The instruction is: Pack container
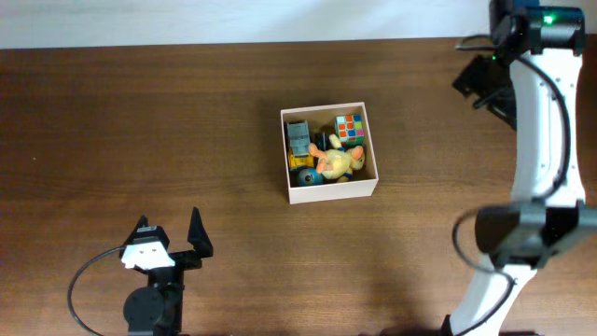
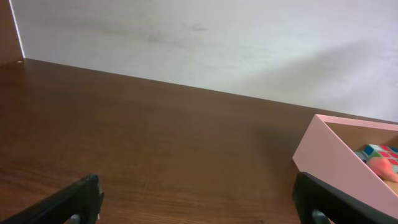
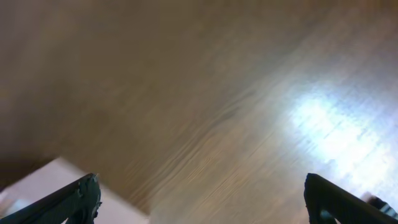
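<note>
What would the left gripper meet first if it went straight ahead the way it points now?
Probably nothing soon: the left gripper points across bare table toward the wall, and the container sits off to its right, outside that line.

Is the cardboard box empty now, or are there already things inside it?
Not empty. The overhead view shows the container holding a colourful cube, a yellow plush toy and a grey toy.
</note>
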### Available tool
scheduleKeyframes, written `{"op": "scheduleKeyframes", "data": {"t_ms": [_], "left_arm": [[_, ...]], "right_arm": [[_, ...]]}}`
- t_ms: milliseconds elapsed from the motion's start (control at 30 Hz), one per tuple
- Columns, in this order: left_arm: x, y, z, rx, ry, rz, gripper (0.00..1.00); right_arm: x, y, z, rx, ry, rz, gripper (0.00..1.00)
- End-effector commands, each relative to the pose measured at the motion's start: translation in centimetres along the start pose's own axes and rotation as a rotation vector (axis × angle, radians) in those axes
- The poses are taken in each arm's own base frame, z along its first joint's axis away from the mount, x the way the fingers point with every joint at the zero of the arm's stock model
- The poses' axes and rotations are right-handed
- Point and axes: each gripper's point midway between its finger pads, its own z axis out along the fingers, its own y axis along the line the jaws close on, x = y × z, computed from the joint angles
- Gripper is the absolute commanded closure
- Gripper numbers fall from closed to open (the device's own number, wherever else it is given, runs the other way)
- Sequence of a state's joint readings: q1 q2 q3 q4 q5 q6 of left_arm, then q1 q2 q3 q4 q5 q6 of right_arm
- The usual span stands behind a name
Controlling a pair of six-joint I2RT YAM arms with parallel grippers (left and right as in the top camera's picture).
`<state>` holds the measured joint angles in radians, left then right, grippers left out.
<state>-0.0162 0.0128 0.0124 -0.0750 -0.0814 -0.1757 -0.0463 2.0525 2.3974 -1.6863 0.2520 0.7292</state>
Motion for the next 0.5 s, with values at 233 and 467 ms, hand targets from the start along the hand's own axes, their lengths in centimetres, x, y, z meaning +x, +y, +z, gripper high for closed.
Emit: {"op": "scheduleKeyframes", "data": {"t_ms": [233,467], "left_arm": [[0.1,-0.1,0.0,0.008,0.001,0.019,0.01],[0.1,-0.1,0.0,0.008,0.001,0.019,0.01]], "right_arm": [[8.0,1.1,-13.7,-0.292,-0.176,-0.186,0.01],[16.1,-2.3,-15.3,-0.351,-0.143,-0.384,0.01]]}}
